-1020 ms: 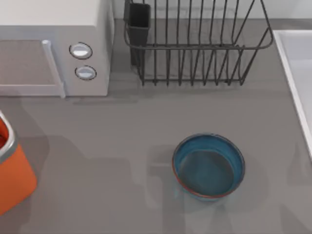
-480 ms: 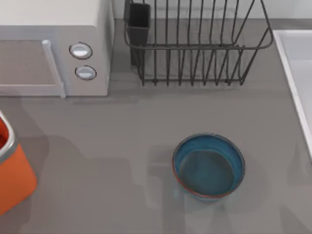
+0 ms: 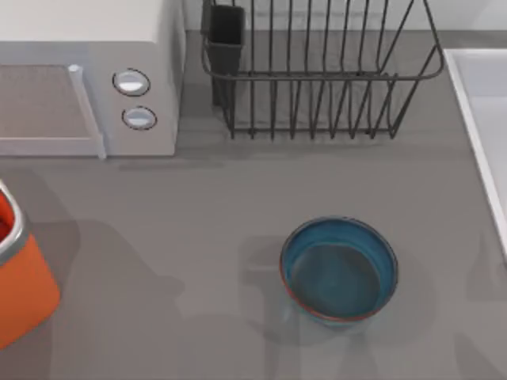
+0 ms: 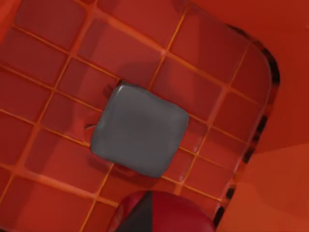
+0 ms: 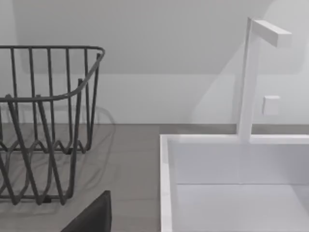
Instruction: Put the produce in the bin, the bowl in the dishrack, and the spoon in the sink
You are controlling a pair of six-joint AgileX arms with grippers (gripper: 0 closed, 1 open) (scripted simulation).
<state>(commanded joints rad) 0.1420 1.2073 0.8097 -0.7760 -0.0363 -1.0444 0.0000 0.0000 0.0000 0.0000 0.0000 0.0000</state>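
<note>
The teal-blue bowl [image 3: 339, 271] with its reddish-brown rim sat upright on the grey worktop [image 3: 198, 229], right of centre and in front of the dishrack [image 3: 325, 75], well apart from it. The dishrack, a dark wire frame, stood at the back of the worktop with its black utensil cup [image 3: 226, 39] at the rear left corner. To its left was a white microwave [image 3: 87, 79] carrying two round knobs [image 3: 131, 82]. The orange bin [image 3: 20, 277] with its grey metallic rim occupied the left edge of the worktop, and the pale sink [image 3: 479, 134] the right edge. In the left wrist view, the camera looked down into the bin [image 4: 217, 58], whose red-orange floor was crossed by a grid of raised ribs; a grey rounded block [image 4: 139, 129] lay on that floor, and the glossy red produce [image 4: 161, 212] appeared at the frame's edge, partly overlaid by a dark wedge. Whether the left hand was clenched or released could not be told. In the right wrist view, the dishrack [image 5: 48, 121] stood beside the sink [image 5: 231, 183], from whose far rim a white faucet [image 5: 256, 72] rose; a dark part [image 5: 94, 217] intruded at the frame's edge, and the right hand's state likewise could not be told.
</note>
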